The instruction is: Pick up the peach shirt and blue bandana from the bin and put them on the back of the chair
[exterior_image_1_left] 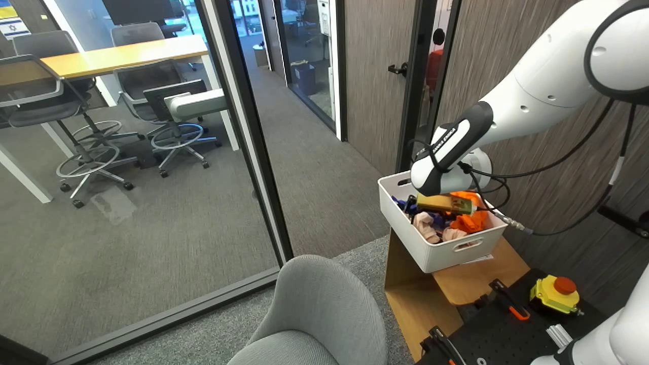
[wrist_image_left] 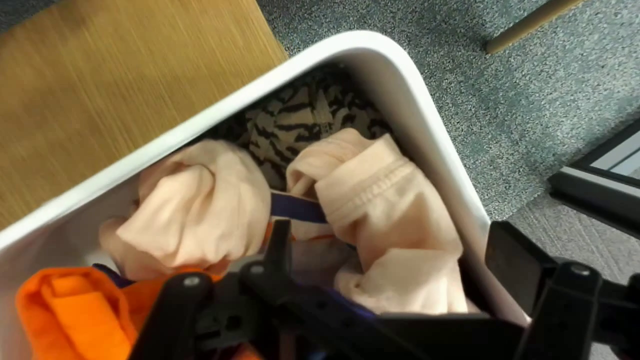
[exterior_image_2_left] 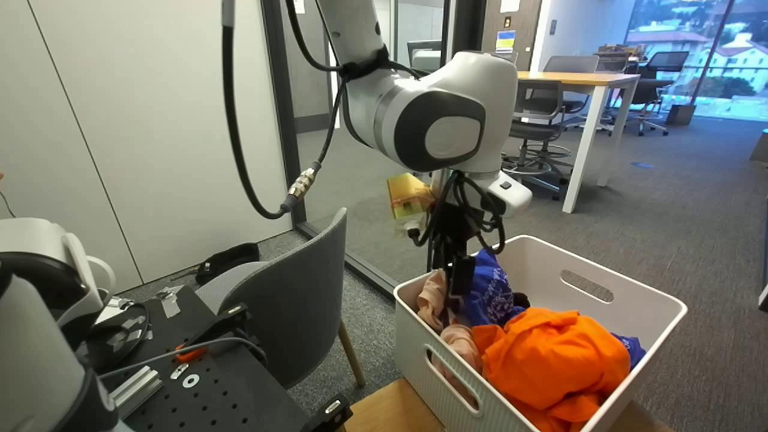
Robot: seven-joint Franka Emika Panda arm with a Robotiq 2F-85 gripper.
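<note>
Currently the end effector [wrist_image_left: 392, 242] points down over one corner of the bin [exterior_image_1_left: 441, 258], its fingers [wrist_image_left: 515, 265] spread well apart. The shirt [wrist_image_left: 400, 225], peach, lies inside the bin at that same corner. In the wrist view it shows as two bunches; whether they join beneath is hidden. One bunch appears between the fingers; contact with either finger cannot be told.

The bandana [exterior_image_2_left: 489, 294], blue with a white print, is also in the bin, bunched just beside the shirt and partly masked by the end effector. An orange cloth [exterior_image_2_left: 558, 360] is heaped on top further along the bin, touching the shirt. A striped cloth [wrist_image_left: 295, 125] shows deeper in the corner.

The bin rests on the bench [exterior_image_1_left: 481, 279]. Its rim at the corner below the end effector reaches past the bench's edge, with carpet [wrist_image_left: 450, 75] underneath. A black board [exterior_image_1_left: 502, 337], perforated, lies just beside another edge of the bench and carries a yellow box [exterior_image_1_left: 547, 296] with a red button [exterior_image_1_left: 564, 285]. The chair [exterior_image_1_left: 329, 294] stands on the carpet off the bench's side edge, apart from both bench and bin, its back upright.
</note>
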